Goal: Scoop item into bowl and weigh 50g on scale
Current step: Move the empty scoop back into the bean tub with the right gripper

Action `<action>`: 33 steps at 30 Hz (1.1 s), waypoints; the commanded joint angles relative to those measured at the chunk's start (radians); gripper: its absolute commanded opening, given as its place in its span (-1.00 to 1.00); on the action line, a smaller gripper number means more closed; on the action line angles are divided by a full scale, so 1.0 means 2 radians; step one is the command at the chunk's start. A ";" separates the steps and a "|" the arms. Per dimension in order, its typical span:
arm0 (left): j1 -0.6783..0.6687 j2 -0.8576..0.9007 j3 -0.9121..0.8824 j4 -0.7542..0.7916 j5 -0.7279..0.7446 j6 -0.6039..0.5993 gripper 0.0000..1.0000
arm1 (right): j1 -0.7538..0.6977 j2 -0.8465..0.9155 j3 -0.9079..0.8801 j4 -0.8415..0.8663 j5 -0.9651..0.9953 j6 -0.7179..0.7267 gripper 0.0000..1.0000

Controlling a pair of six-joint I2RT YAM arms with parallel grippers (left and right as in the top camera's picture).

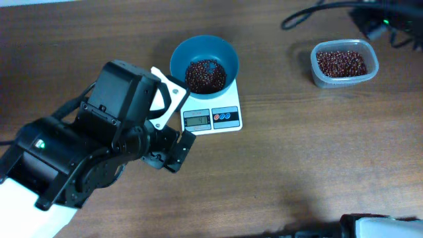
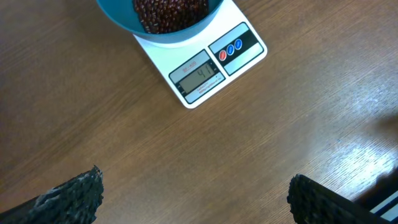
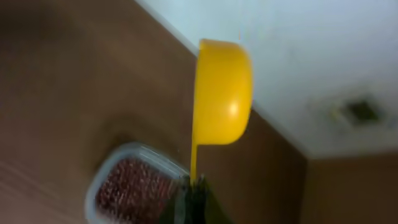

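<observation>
My left gripper (image 2: 194,205) hangs spread wide and empty, probably to keep the white scale (image 2: 158,55) in view under the smooth teal bowl (image 2: 115,15) of glossy oval beans (image 2: 168,12). My right gripper (image 3: 194,194) is clamped on the yellow plastic scoop (image 3: 221,93) by its thin handle, above the clear tub (image 3: 99,180).

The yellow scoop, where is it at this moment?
In the right wrist view, the yellow scoop stands centre frame, its handle clamped in the right gripper, with the clear tub of beans behind it at lower left.
</observation>
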 commanded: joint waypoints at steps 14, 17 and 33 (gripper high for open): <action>0.002 -0.001 0.011 0.001 -0.003 0.004 0.98 | -0.041 0.187 0.002 -0.139 0.012 0.057 -0.92; 0.002 -0.001 0.011 0.001 -0.003 0.004 0.98 | -0.041 0.189 0.002 -0.163 0.011 0.057 -0.92; 0.002 -0.001 0.011 0.001 -0.003 0.004 0.98 | -0.154 0.188 0.004 -0.163 -0.187 0.161 -0.92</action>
